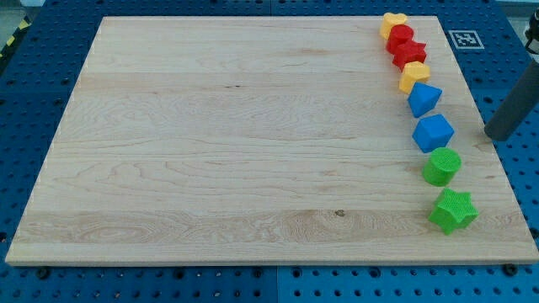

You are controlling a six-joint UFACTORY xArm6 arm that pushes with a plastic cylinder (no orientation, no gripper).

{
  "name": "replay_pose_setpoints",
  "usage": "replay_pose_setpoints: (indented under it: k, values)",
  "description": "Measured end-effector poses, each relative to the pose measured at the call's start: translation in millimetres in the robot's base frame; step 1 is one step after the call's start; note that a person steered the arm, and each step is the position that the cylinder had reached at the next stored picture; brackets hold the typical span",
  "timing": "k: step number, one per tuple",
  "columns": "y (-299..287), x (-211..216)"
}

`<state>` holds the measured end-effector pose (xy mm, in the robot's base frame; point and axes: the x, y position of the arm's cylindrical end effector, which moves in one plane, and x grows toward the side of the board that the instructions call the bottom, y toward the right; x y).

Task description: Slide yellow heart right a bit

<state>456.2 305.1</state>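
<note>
Board: we see a pale wooden board filling most of the view, resting on a blue pegboard table.
Yellow heart: we find it at the view's top, near the board's right corner, first in a curving column of blocks and touching the red block below it.
Red blocks: a red block of unclear shape, then a red star just beneath it.
Second yellow block: below the red star; shape unclear.
Blue blocks: a blue wedge-like block, then a blue cube-like block lower down.
Green blocks: a green cylinder, then a green star nearest the view's bottom.
My tip: at the view's right, beside the blue cube-like block, apart from every block and well below the yellow heart.
Hand: we have none, only a rod; nothing is gripped.
</note>
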Motion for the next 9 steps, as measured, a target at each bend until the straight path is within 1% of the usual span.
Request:
replay_pose_setpoints:
  k: [1,3,4,5,7,8,9]
  values:
    - [0.0,0.0]
    - [0.2,-22.2]
    - [5.2,-54.6]
    - [8.6,-119.7]
    - [5.0,-263.9]
    - [-1.9,-264.7]
    - [-35.7,-264.3]
